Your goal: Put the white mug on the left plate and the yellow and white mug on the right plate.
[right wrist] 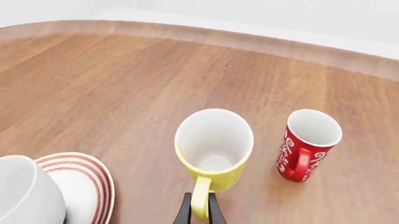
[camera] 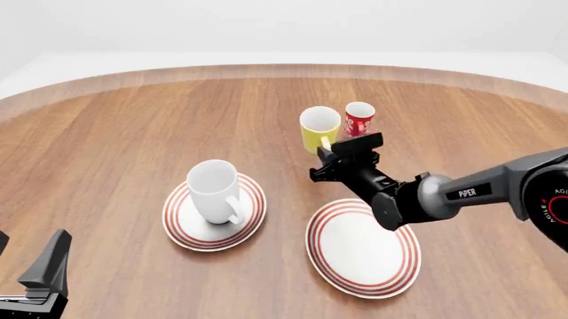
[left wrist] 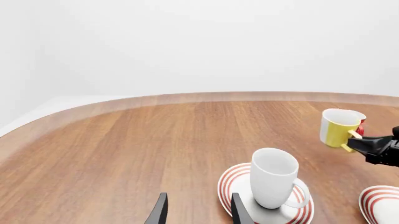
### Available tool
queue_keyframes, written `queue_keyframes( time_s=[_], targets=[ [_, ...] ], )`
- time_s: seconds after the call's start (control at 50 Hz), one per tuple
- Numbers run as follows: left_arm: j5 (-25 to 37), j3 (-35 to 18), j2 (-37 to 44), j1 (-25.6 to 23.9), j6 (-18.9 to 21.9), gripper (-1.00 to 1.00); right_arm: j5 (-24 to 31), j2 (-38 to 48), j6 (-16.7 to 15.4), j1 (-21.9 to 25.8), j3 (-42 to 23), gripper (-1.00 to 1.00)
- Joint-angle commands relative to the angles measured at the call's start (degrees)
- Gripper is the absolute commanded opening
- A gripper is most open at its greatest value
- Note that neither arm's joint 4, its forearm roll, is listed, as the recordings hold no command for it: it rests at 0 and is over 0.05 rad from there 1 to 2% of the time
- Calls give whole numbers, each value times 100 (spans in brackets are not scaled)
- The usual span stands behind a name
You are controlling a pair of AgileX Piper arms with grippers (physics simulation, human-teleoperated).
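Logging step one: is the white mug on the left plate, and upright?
Yes: the white mug stands upright on the left plate, mouth up, no gripper touching it.

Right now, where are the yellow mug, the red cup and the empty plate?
yellow mug (right wrist: 214,140): right wrist view, inner wall.
red cup (camera: 358,119): front view, outer side.
empty plate (camera: 360,246): front view, bare centre.

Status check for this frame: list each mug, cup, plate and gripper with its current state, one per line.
white mug: upright on left plate
yellow and white mug: upright, handle between jaws
red cup: upright, untouched
right plate: empty
right gripper: shut on handle
left gripper: open, empty
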Motion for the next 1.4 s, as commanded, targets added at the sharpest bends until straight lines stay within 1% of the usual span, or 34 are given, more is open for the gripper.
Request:
queue_keyframes(
  time_s=[0.02,0.06,0.1,0.28,0.3,0.42,0.44,0.52,0.54,0.58,0.7,0.72,0.8,1.0,1.02,1.04,1.4],
  targets=[
    [0,0,0,0,0,100,-222,-465,239,49,516,-100],
    [0,0,0,0,0,100,-222,-465,239,49,516,-100],
    [0,0,0,0,0,100,-265,-676,275,112,758,-100],
    [0,0,0,0,0,100,-265,-677,275,112,759,-100],
    [0,0,0,0,0,100,-442,-1074,348,72,1253,-100],
    [0,0,0,0,0,100,-458,-1109,341,77,1301,-100],
    [0,0,0,0,0,100,-523,-1253,332,108,1479,-100],
    [0,0,0,0,0,100,-524,-1254,332,108,1482,-100],
    [0,0,0,0,0,100,-589,-1526,334,122,1755,-100],
    [0,0,0,0,0,100,-608,-1648,343,102,1873,-100],
    [0,0,0,0,0,100,-608,-1649,343,102,1874,-100],
    [0,0,0,0,0,100,-594,-1919,293,92,2155,-100],
    [0,0,0,0,0,100,-576,-2056,260,119,2277,-100],
    [0,0,0,0,0,100,-575,-2058,260,119,2278,-100],
    [0,0,0,0,0,100,-509,-2686,183,72,2789,-100],
    [0,0,0,0,0,100,-500,-2734,176,67,2826,-100],
    [0,0,0,0,0,100,-499,-2734,176,67,2826,-100]
  ],
)
